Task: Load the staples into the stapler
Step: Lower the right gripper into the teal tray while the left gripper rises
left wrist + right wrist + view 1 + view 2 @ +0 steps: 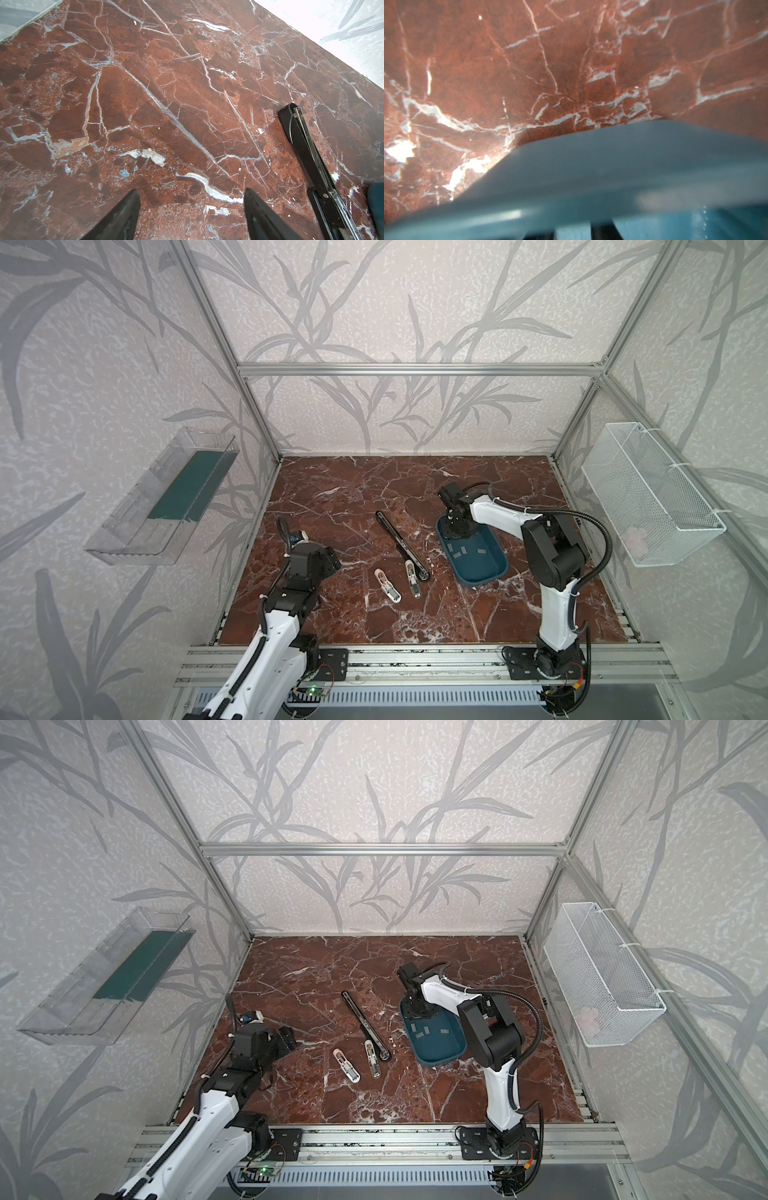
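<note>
Several grey staples [461, 551] [417, 1028] lie flat in a blue tray [486, 570] [440, 1052]. My right gripper [455, 531] [417, 1013] points down into the tray's far end. In the right wrist view the blurred tray rim [612, 166] hides the tips of the gripper [572, 230]; two dark fingers show a narrow gap. A long black stapler [401, 543] [305, 145] lies opened out at mid-table. My left gripper [332, 562] [191, 192] is open and empty over bare marble at the left.
Two small staplers, one white [387, 585] and one silver [412, 581], lie near the black stapler's front end. A clear bin [162, 497] hangs on the left wall and a white wire basket [648, 493] on the right wall.
</note>
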Tool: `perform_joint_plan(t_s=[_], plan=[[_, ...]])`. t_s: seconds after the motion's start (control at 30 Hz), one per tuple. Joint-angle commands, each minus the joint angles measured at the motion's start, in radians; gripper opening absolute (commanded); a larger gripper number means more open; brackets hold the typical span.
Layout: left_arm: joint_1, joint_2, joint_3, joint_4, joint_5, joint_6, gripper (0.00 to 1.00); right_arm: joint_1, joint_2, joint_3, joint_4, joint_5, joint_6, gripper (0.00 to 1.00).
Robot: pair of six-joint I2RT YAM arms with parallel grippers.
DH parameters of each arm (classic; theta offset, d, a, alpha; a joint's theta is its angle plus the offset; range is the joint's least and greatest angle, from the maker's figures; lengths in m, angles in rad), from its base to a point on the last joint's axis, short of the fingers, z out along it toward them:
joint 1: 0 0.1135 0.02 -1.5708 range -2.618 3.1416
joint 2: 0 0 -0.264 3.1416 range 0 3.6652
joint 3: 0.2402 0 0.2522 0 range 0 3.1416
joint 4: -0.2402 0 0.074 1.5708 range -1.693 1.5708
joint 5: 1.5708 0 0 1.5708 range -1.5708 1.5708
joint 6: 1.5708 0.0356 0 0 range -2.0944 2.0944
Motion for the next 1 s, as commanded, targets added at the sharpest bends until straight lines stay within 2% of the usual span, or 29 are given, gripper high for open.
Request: perform_joint_plan(t_s=[0.0,0.17,0.5,0.73,0.97], plan=[[0.007,-0.004,-0.017,0.008,-0.003,0.011,0.79,-0.005,0.041,0.006,-0.017,0.002,0.005,0.28],[0.008,-0.004,-0.017,0.008,-0.002,0.011,0.79,-0.014,0.053,0.012,-0.029,0.040,0.011,0.29],[0.010,-0.003,-0.017,0.010,-0.002,0.011,0.79,-0.020,0.066,0.008,-0.011,0.017,0.013,0.29],[0.009,-0.007,-0.018,0.010,-0.002,0.011,0.79,-0.017,0.067,-0.005,0.003,-0.028,0.021,0.21],[0.011,-0.015,-0.020,0.010,0.000,0.010,0.79,-0.017,0.065,-0.012,-0.003,-0.008,0.023,0.20]])
